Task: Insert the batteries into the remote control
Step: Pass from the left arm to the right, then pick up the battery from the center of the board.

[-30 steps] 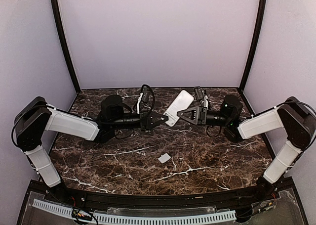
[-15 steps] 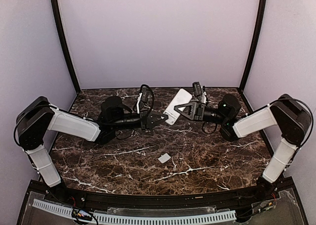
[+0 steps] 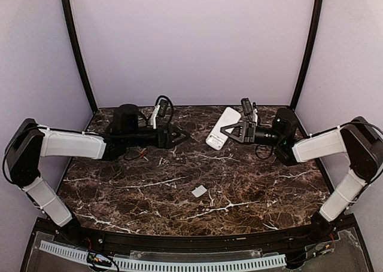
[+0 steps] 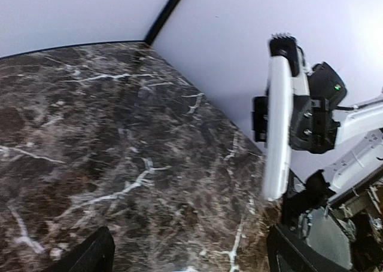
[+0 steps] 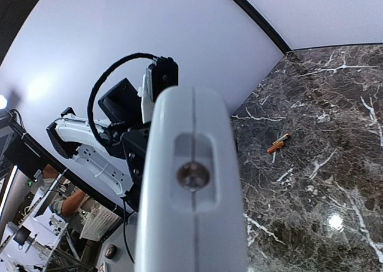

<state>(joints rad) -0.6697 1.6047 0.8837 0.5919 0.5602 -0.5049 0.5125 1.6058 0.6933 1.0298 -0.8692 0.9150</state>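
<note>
The remote control (image 3: 221, 128) is a slim white bar held off the table at the back, with my right gripper (image 3: 226, 130) shut on it. In the right wrist view its end (image 5: 191, 224) fills the middle of the frame and hides my fingers. In the left wrist view the remote (image 4: 277, 128) shows edge-on in the right gripper. My left gripper (image 3: 184, 135) is a short way to the remote's left, apart from it. It stands open (image 4: 191, 261) with only bare table between its fingers. Two orange-red batteries (image 5: 278, 143) lie together on the marble.
A small flat white square piece (image 3: 199, 191) lies on the dark marble table (image 3: 251, 188) near its middle front. Lilac walls with black corner posts (image 3: 78, 51) close in the back and both sides.
My left gripper has opened, let go of the remote and drawn back to the left. My right gripper has shut on the remote and carried it slightly right.
</note>
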